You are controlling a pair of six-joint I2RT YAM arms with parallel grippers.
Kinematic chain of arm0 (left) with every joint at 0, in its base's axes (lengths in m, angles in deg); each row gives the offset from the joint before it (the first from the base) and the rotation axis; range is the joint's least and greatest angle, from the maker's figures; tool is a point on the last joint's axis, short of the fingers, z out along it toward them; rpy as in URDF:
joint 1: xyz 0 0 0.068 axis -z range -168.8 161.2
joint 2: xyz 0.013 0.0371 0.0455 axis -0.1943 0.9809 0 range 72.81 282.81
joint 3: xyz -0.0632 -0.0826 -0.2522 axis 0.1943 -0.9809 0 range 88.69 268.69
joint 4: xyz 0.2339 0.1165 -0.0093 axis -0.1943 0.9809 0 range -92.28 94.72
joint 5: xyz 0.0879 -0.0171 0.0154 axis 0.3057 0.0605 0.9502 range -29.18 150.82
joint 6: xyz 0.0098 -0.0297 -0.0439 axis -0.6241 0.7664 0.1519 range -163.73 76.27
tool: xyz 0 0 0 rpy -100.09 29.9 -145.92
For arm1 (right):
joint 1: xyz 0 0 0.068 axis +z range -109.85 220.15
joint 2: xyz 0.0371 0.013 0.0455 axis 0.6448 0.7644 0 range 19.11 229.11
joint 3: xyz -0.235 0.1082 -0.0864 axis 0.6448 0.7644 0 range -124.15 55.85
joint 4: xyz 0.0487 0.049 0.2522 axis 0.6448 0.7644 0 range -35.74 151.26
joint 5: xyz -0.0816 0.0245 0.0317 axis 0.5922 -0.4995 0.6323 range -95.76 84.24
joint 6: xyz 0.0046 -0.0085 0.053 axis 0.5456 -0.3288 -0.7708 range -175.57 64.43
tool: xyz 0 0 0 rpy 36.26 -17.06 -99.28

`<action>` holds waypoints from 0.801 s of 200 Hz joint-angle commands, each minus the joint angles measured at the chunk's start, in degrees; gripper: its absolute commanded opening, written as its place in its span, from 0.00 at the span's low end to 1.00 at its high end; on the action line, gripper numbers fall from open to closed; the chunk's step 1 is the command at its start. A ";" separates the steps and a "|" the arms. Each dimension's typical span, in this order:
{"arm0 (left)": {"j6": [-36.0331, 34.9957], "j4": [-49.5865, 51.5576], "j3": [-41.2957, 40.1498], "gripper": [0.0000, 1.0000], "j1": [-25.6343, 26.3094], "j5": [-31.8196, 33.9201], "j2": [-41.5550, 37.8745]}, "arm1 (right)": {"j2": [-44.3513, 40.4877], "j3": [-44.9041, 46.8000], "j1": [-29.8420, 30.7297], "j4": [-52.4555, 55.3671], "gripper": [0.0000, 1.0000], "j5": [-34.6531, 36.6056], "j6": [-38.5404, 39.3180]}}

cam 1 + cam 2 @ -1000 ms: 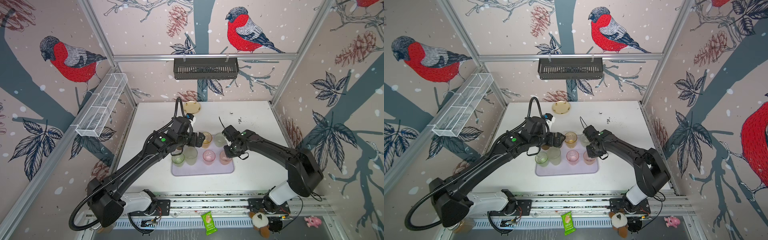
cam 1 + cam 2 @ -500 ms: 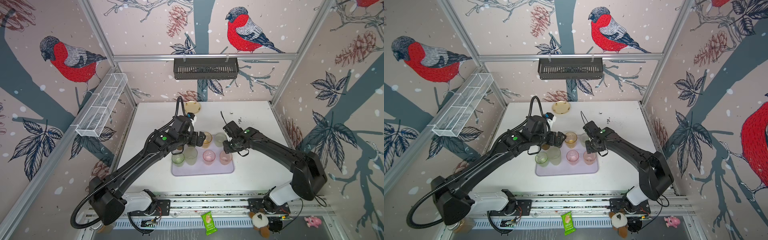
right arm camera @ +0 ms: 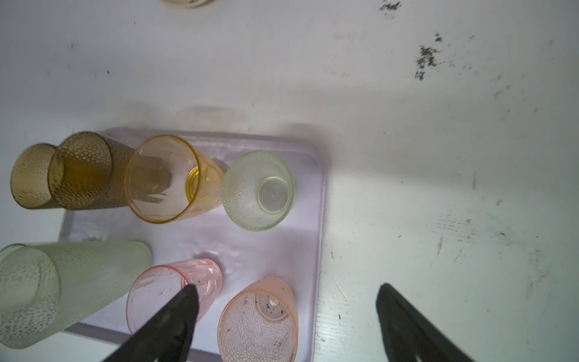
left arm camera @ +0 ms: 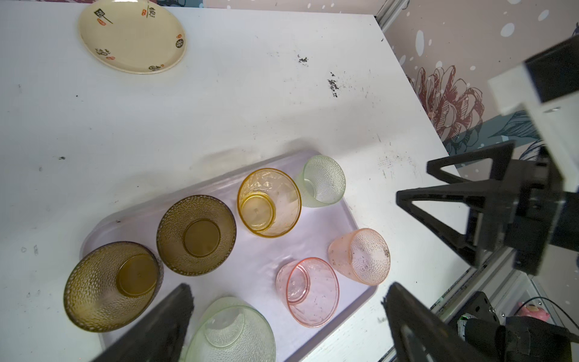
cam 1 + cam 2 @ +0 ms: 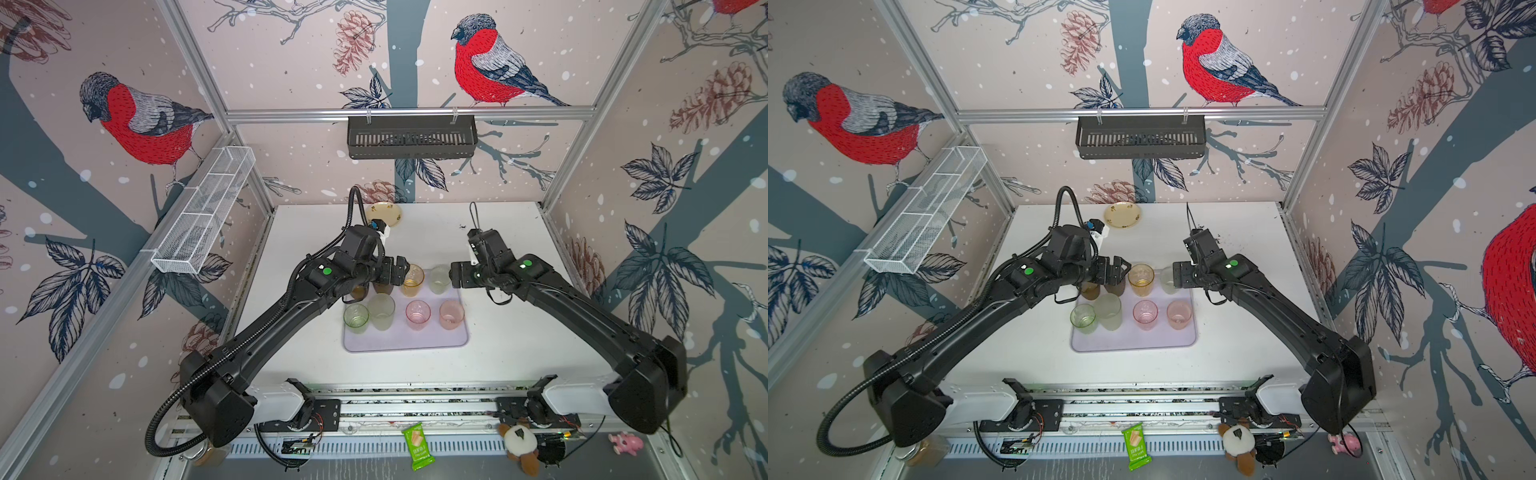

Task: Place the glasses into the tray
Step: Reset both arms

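Pale green glass (image 3: 258, 191) near right tool (image 3: 286, 293)

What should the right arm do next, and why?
Probably lift the right arm back from the tray: its jaws stand open and empty, the pale green glass stands free in the tray's corner, and all eight glasses seem to be in.

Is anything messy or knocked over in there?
Nothing is knocked over: the glasses all stand upright in the tray. But the peach glass has dark specks inside, and dark crumbs lie on the table, away from the tray.
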 commanded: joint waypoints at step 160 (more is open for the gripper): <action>7.10 -9.27 -13.57 0.97 -31.15 6.64 -9.94 | -22.58 26.10 -42.04 -27.03 0.99 2.86 -4.55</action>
